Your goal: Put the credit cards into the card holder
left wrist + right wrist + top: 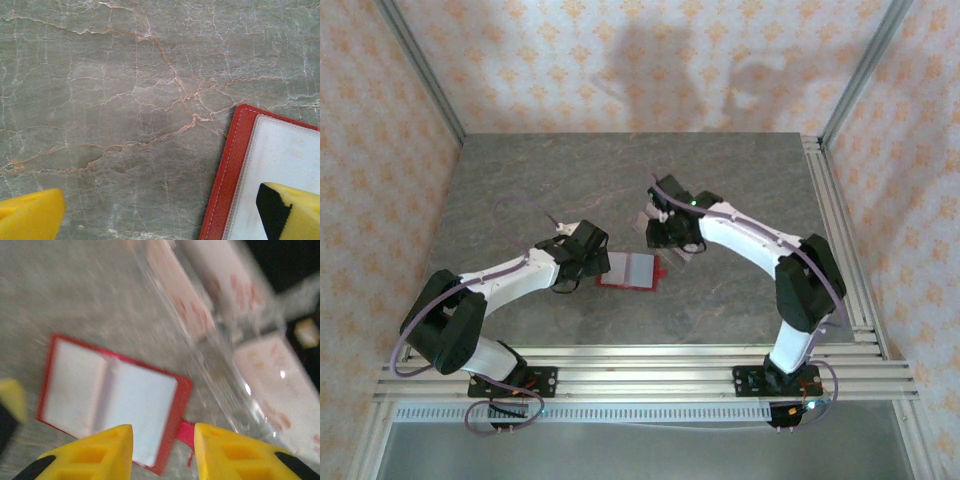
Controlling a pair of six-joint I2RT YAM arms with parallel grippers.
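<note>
Right gripper (162, 429) hangs with its yellow fingers partly spread and nothing between them, well above the table by the far right corner of the open card holder (112, 397). That red wallet lies flat on the table (100, 100), pale inside up, its long axis running across between the two arms and its snap tab pointing at this claw. The credit cards (187, 307), pale pinkish and blurred, sit at the clear plastic rack (225, 370), beyond the wallet and to the claw's right, close by. I'd judge the right arm is the nearer one for fetching a card. Left gripper (160, 212) is spread wide, one finger over the wallet's left leaf; whether it touches, I can't tell.
</note>
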